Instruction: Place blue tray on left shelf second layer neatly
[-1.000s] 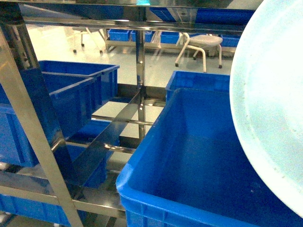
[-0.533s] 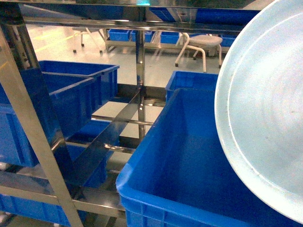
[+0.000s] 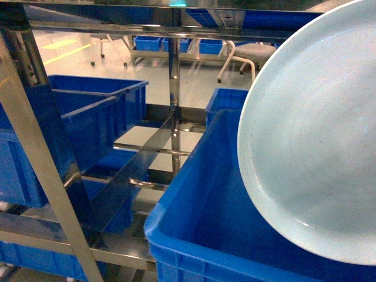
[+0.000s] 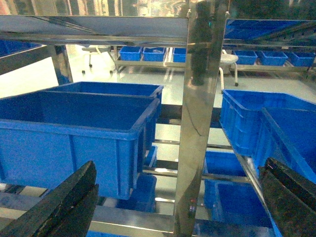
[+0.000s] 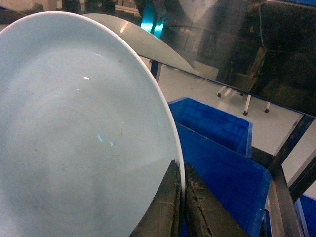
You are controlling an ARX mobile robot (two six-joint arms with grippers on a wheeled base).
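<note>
The blue tray (image 3: pixel 311 141) is a pale sky-blue dish held tilted on edge. It fills the right of the head view above a dark-blue crate. In the right wrist view the tray (image 5: pixel 74 133) fills the left side, and my right gripper (image 5: pixel 181 173) is shut on its rim, one finger on each face. This gripper does not show in the head view. The steel shelf (image 3: pixel 35 147) has slanted posts and flat rails (image 3: pixel 141 170) on the left. My left gripper (image 4: pixel 173 202) is open and empty, facing a shelf post (image 4: pixel 197 123).
A large dark-blue crate (image 3: pixel 223 194) sits under the tray. More crates (image 3: pixel 82 117) stand on the left tier, and one (image 4: pixel 84 128) is close before the left gripper. A white stool (image 3: pixel 247 56) and low crates stand on the floor behind.
In the head view the tray has swung leftward, now covering more of the crate and part of the stool. The shelf and crates have not moved.
</note>
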